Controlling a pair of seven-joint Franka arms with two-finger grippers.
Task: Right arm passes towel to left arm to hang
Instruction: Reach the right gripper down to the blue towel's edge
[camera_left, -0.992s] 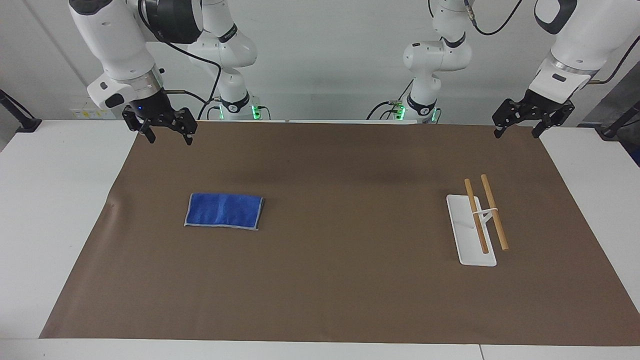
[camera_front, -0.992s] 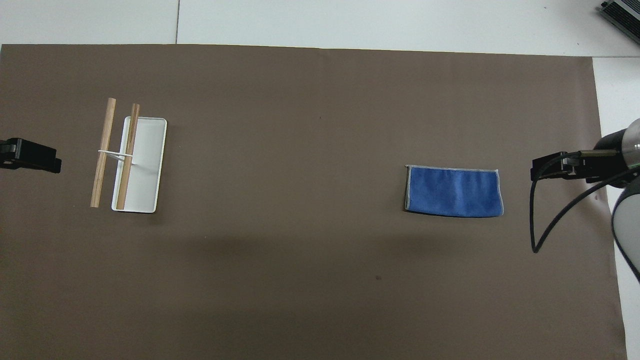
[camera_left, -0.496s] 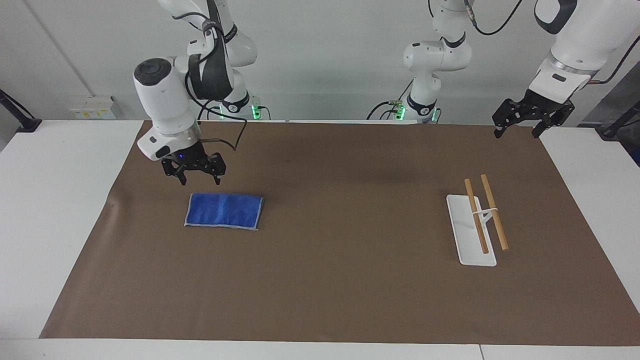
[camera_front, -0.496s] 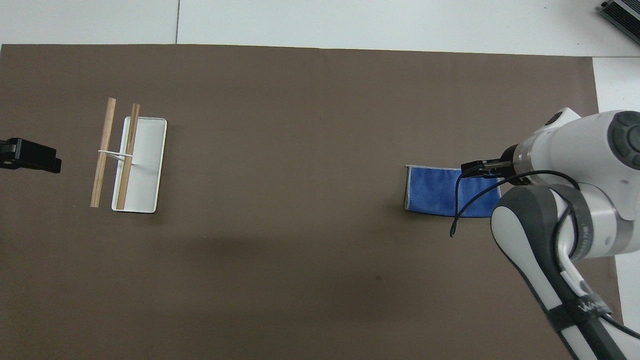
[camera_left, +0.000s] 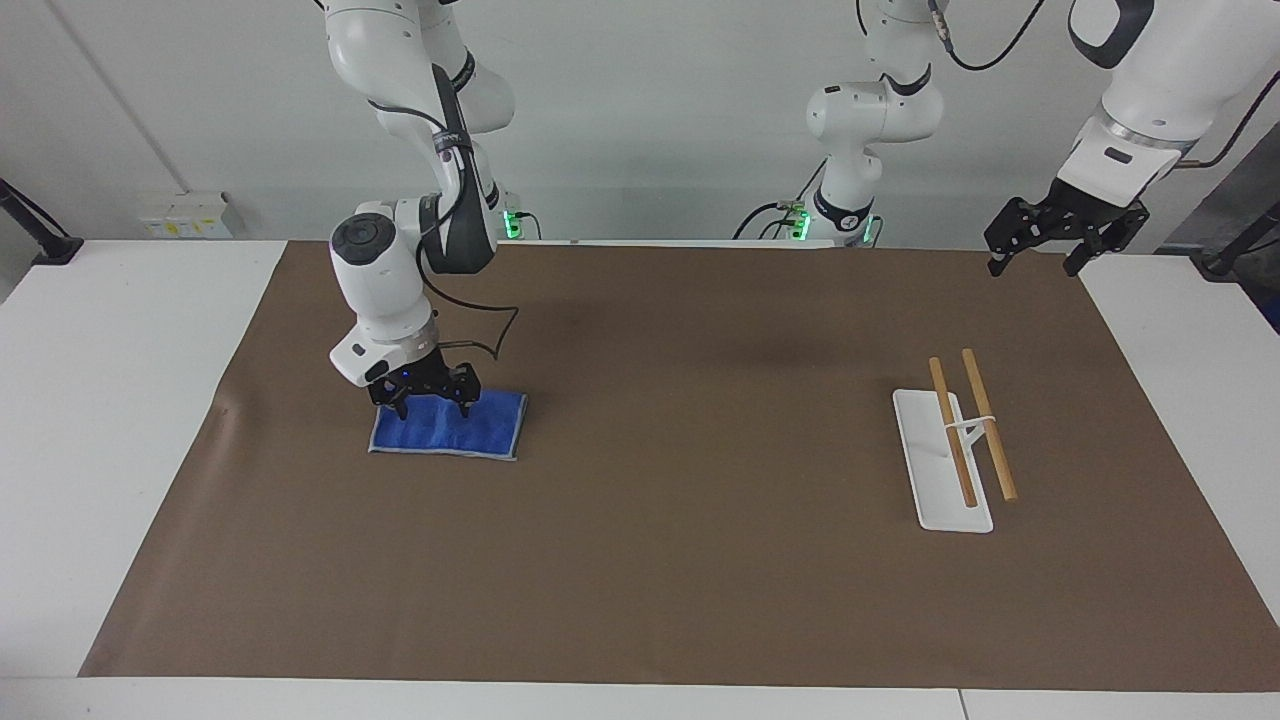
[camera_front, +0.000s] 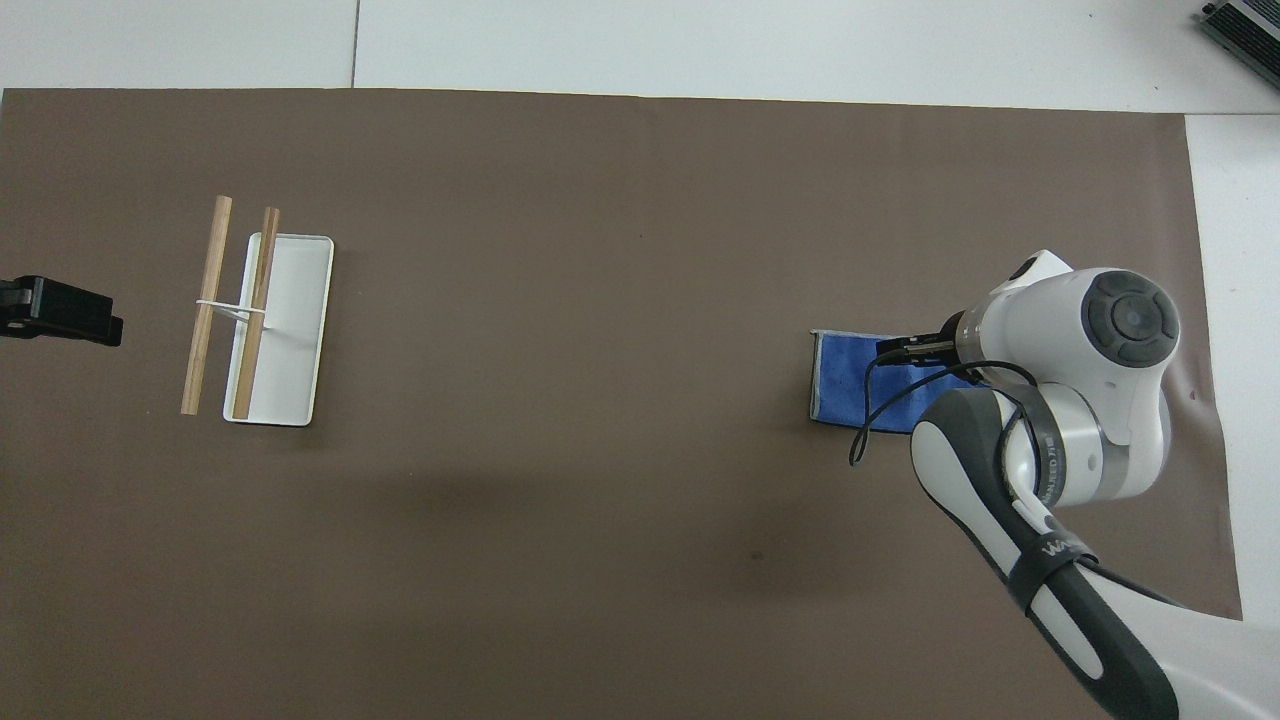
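**Right arm down on the towel, grip not yet made**

The right arm (camera_left: 400, 270) has swung in from the mat's edge — its right gripper (camera_left: 425, 402) now sits low over the towel (camera_left: 470, 430), jaws spread, holding nothing. The towel lies flat where it was, well apart from the rack (camera_left: 945, 460). Pickup looks imminent. The left gripper (camera_left: 1035, 250) waits unmoved — open, empty.
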